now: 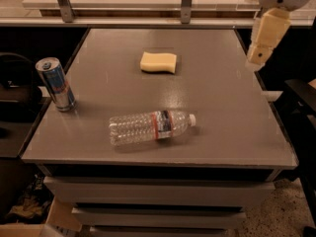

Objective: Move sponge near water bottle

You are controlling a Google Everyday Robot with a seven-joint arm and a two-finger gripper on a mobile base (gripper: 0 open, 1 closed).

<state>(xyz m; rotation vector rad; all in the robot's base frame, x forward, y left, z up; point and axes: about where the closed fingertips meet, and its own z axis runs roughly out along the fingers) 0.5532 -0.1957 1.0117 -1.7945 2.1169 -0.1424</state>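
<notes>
The pale yellow sponge lies flat on the grey table, toward the far middle. The clear water bottle lies on its side nearer the front, white cap pointing right, red-and-dark label round its middle. The sponge is about a bottle's length behind it. My gripper, with cream-coloured fingers, hangs in the air at the table's far right edge, well to the right of the sponge and touching nothing.
A blue and silver drink can stands upright near the table's left edge. A rail with metal posts runs behind the table. Drawers sit under the table front. Dark furniture stands at the right.
</notes>
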